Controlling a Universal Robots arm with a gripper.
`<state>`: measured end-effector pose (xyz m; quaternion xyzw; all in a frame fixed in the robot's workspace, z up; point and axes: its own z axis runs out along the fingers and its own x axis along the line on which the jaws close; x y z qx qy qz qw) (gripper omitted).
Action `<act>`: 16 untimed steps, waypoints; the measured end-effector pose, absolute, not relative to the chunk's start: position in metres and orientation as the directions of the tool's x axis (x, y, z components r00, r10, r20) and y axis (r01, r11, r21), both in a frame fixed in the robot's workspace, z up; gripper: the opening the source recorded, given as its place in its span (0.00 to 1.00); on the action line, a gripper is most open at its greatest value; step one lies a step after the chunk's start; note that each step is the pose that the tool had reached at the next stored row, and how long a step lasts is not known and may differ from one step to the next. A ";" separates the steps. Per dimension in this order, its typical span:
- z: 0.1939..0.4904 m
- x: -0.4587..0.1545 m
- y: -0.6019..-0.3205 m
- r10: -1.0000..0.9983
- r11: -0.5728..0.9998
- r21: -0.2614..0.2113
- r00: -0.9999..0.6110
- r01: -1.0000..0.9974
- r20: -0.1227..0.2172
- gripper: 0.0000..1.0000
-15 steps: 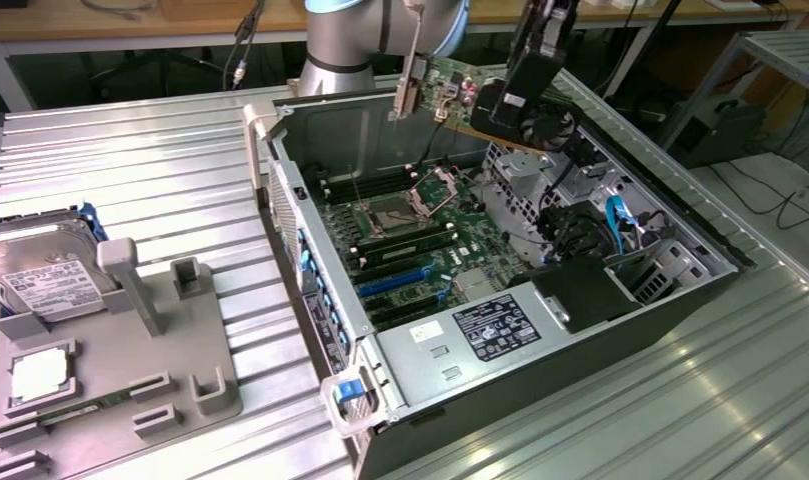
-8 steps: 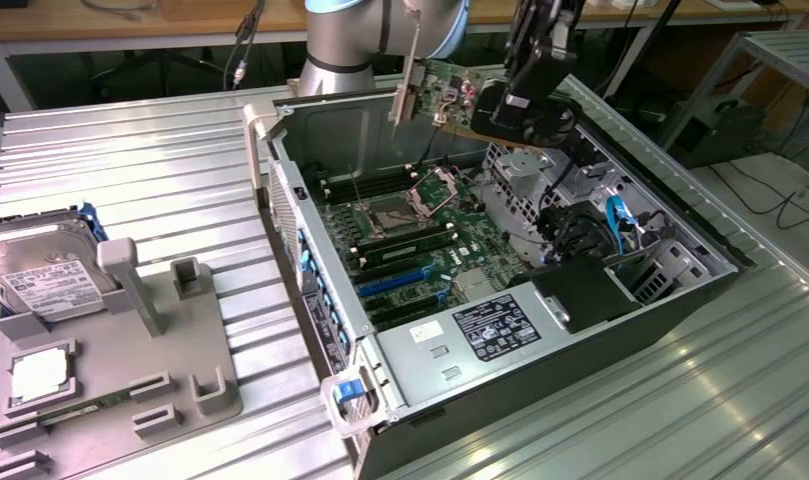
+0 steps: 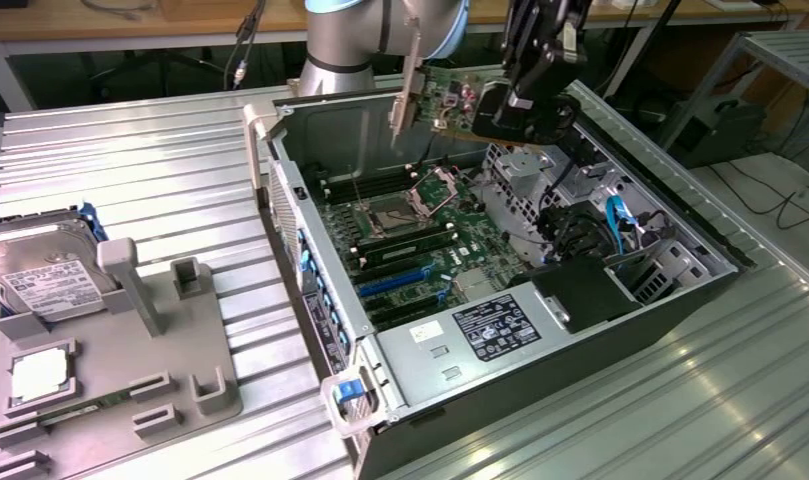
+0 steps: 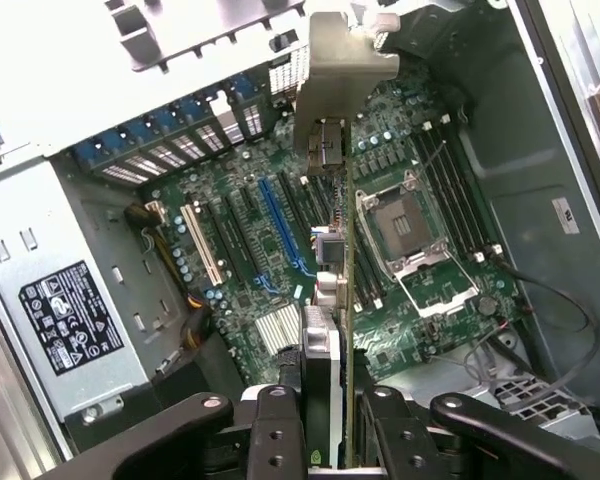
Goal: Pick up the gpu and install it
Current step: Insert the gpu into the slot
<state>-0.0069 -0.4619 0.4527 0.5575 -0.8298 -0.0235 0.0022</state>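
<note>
Pick-up done, install not: black two-finger gripper (image 3: 500, 118) partly closed and clamped on the gpu (image 3: 444, 100), a thin flat green-board card with silver end bracket, held on edge in the air above the far end of the open grey metal computer case (image 3: 281, 185), well clear of its green motherboard (image 3: 404, 235) and not yet in any slot.

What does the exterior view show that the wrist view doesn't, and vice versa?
Exterior: a silver boxy hard drive with white label on a grey fixture tray, at the exterior view's left. Wrist: the black gripper clamped on both faces of the thin, silver-bracketed gpu card, seen edge-on. Both: that held card over the green motherboard in the open black computer case.
</note>
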 end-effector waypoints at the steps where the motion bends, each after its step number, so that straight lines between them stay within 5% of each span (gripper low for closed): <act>1: 0.452 -0.007 -0.462 -0.930 0.365 0.038 -0.366 -0.930 -0.024 0.28; 16: 0.444 -0.007 -0.462 -0.959 0.278 0.017 -0.279 -0.960 -0.048 0.28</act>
